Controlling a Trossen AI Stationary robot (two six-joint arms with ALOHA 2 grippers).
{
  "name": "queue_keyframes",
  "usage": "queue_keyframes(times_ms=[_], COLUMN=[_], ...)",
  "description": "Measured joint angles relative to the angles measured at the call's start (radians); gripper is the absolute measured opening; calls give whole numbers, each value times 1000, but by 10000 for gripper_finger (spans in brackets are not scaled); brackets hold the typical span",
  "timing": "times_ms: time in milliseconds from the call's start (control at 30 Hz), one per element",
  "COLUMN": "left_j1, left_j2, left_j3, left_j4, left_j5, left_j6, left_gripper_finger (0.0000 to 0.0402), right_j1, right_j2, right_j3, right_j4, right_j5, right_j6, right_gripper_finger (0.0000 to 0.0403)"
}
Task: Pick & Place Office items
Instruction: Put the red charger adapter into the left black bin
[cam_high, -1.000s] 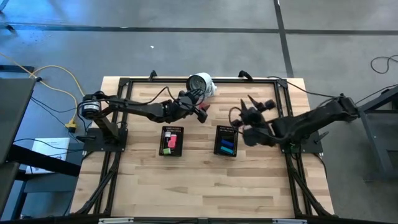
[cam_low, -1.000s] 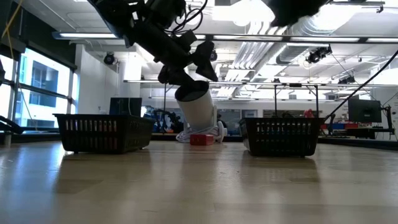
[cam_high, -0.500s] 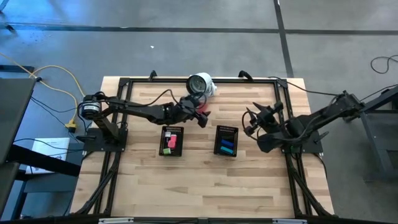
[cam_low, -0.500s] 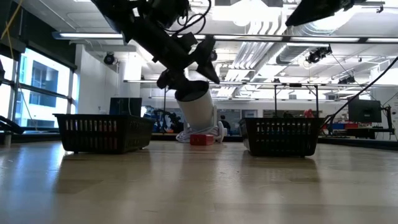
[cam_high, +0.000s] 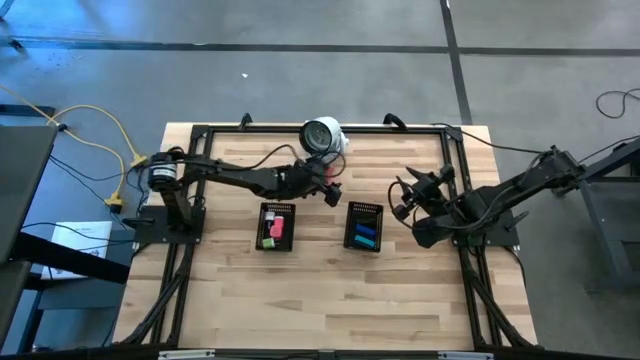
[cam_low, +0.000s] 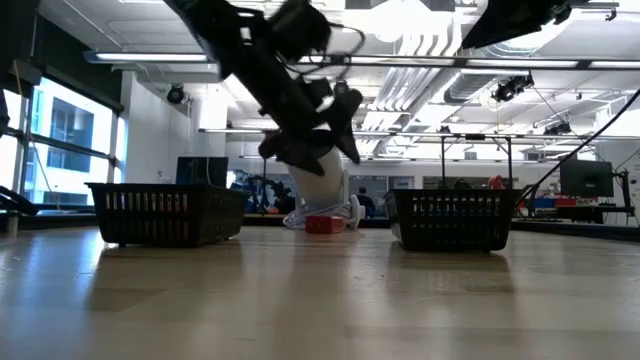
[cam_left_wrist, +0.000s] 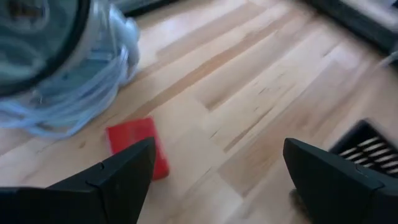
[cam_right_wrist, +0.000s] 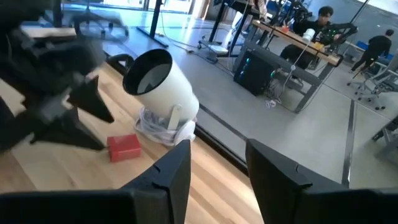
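Overhead, the left gripper (cam_high: 331, 187) hangs near the table's far edge, between the white round camera-like object (cam_high: 323, 134) and the 2 black mesh trays, its 2 fingers spread wide with nothing between them. That view barely shows the red piece; the left wrist view shows it plainly, a small red block (cam_left_wrist: 138, 147) lying flat on the wood just beside the white object's base (cam_left_wrist: 59, 68), ahead of the spread fingers (cam_left_wrist: 118, 180) and apart from them. The low view puts the same red block (cam_low: 324, 224) on the table in front of the white object (cam_low: 322, 186), with the left gripper (cam_low: 318, 125) raised above it.

From above, the left tray (cam_high: 276, 226) holds pink, red and green pieces (cam_high: 271, 231), and the right tray (cam_high: 364, 227) holds blue and teal pieces (cam_high: 366, 236); the low view shows only the mesh walls of both trays (cam_low: 170, 214), contents hidden.

Off to the right, the right gripper (cam_high: 404, 197) sits beside the right tray, above the table, fingers partly parted and holding nothing. Its wrist view looks across to the red block (cam_right_wrist: 124, 147) and the white object (cam_right_wrist: 160, 87), and shows people at desks in the room beyond.

Bare wood lies open between the 2 trays and across the whole near half of the table (cam_high: 330, 300).
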Motion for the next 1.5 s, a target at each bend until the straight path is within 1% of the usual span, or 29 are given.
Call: queue_keyframes(times_ms=[133,167,233,300,367,433,500,933,1133,1500], left_j1=[15,20,26,28,28,27,27,52,52,55], left_j2=[91,109,148,167,189,195,209,239,242,314], left_j3=[118,144,203,235,261,268,278,275,275,274], left_j4=[-123,-176,-231,-308,-317,-356,-338,-415,-417,-375], left_j5=[-1,-6,-35,-79,-93,-95,-95,-85,-76,-30], left_j6=[-12,-14,-22,-29,-30,-33,-44,-111,-117,-128], left_gripper_finger=[343,343,343,343,343,343,343,343,343,343], right_j1=[0,0,0,2,7,10,10,10,10,10], right_j2=[0,0,0,0,0,-1,-1,0,0,0], right_j3=[0,0,0,0,0,0,0,0,0,0], right_j4=[-7,-8,-21,-37,-62,-65,-66,-77,-77,-83], right_j5=[-16,-24,-43,-53,-62,-63,-64,-63,-63,-75], right_j6=[7,9,17,31,52,54,54,73,76,91], right_gripper_finger=[140,140,140,140,140,140,140,140,140,140])
